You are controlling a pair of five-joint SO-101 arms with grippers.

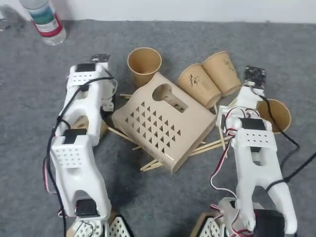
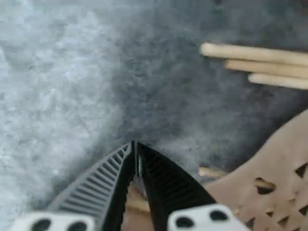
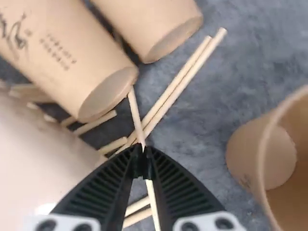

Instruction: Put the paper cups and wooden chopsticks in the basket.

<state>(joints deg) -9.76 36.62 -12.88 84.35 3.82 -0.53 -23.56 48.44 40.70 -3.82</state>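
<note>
High view: the basket (image 1: 158, 123) sits tipped bottom-up mid-table, on top of scattered wooden chopsticks (image 1: 210, 146). We count five paper cups (image 1: 197, 85): one upright just behind the basket, two on their sides and touching at its far right corner, one beside the right arm, one under the left arm. A water bottle (image 1: 47, 22) stands at the far left, with a label we can't read.

Left wrist view: the left gripper (image 2: 136, 144) has its jaws together at the tip, low over the grey mat (image 2: 72, 86). We can't tell if it pinches anything. Three chopstick ends are near, and the basket wall is beside them.

Right wrist view: the right gripper (image 3: 143, 148) is clamped on one chopstick, which runs through the jaws near its end. The tipped cups carry dark print, which we leave unread.

Handling, our call:
- Cups are light, thin-walled and crushable, and they roll, so take them at the rim.
- Chopsticks are stiff and slick and will pivot in the pinch, so grip them mid-length.
- The basket likely needs righting first.
</note>
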